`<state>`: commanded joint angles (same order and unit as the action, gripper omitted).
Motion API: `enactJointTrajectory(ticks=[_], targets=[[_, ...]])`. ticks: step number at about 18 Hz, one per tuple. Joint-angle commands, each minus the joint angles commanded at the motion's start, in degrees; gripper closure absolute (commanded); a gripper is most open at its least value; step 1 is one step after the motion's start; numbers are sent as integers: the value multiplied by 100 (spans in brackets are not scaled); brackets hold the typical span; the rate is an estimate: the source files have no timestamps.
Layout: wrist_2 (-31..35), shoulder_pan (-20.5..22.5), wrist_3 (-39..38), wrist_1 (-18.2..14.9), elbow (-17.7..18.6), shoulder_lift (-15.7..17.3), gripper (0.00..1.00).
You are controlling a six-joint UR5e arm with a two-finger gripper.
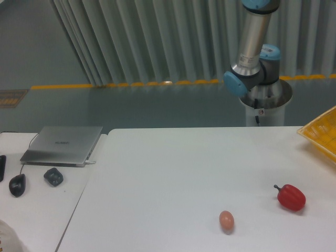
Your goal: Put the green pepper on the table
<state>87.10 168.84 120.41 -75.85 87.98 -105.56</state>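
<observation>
**Ana:** On the large plain white bench (168,178) with rounded corners I count only two things: a glossy red bell pepper with a dark stem (291,197) near the right edge, and a small tan egg (226,220) to its left, well apart from it. Where is the green pepper?

**Ben:** Nowhere that I can find. No dark-green lobed shape lies on the white bench, none on the smaller white desk (37,210) at the left, and none hangs from the arm as far as the view reaches.

**Ana:** And the pincer?

**Ben:** Out of view. The grey and blue robot arm (253,58) rises past the top edge behind the bench, so its working end is cut off; whether it is wide, narrow or carrying anything, I cannot tell.

**Ana:** So how far along are we?

**Ben:** My judgement: the placing is not done, since the pepper is not on the bench. It may be up with the unseen pincer or in the yellow slatted crate (321,134) poking in at the right, whose inside is hidden. What remains is bringing it down onto bare white surface and letting go.

**Ana:** The desk holds a grey laptop (63,145), a black mouse (17,185) and a small dark object (53,176), all off the task.
</observation>
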Motion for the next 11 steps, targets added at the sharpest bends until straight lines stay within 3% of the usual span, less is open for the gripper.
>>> enactJointTrajectory(ticks=[11], targets=[[343,9,-227,97,193,158,0]])
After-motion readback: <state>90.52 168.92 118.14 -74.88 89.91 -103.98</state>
